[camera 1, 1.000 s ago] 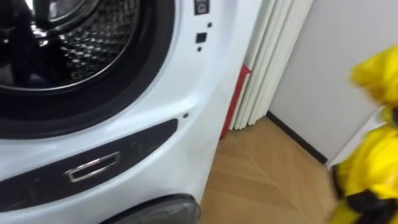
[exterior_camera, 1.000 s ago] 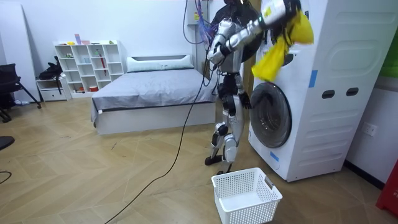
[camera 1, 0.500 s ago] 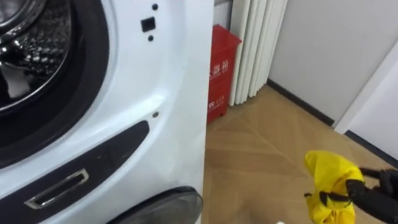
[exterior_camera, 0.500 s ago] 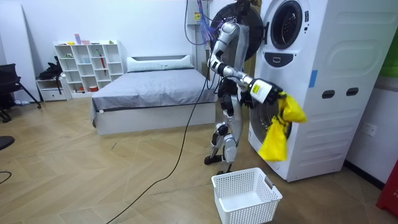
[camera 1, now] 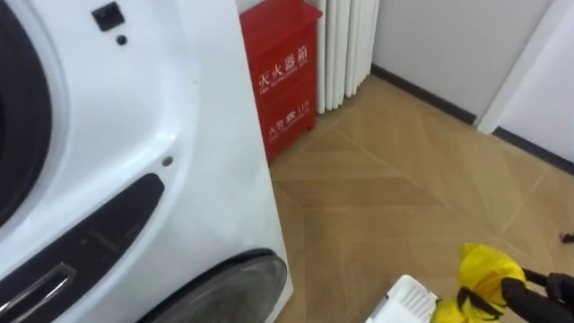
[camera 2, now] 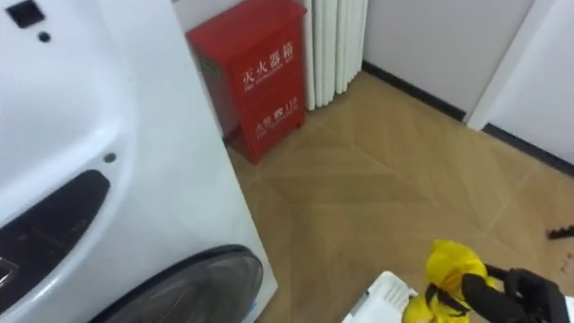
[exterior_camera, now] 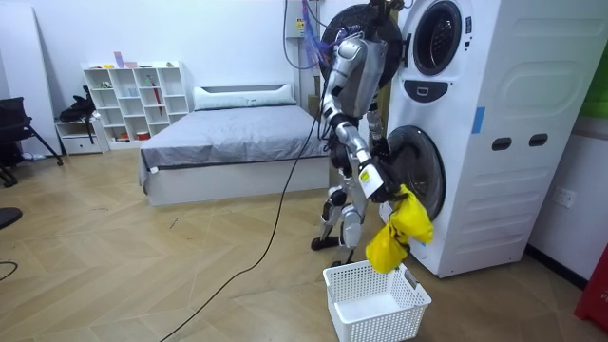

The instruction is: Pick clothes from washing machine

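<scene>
The right hand (camera 1: 529, 289), fingers curled round the yellow garment (camera 1: 486, 269), holds it just above the white basket (exterior_camera: 380, 318) at near right. Letting go looks best once it is centred over the basket's middle.

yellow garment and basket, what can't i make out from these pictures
1. yellow garment: bunched in the right hand, so its kind cannot be told; the eye views' bottom edge cuts off its lower part.
2. basket: the eye views' bottom edge cuts off all but a corner.
3. upper drum: too small and dark in the room view to tell if clothes are inside.
</scene>
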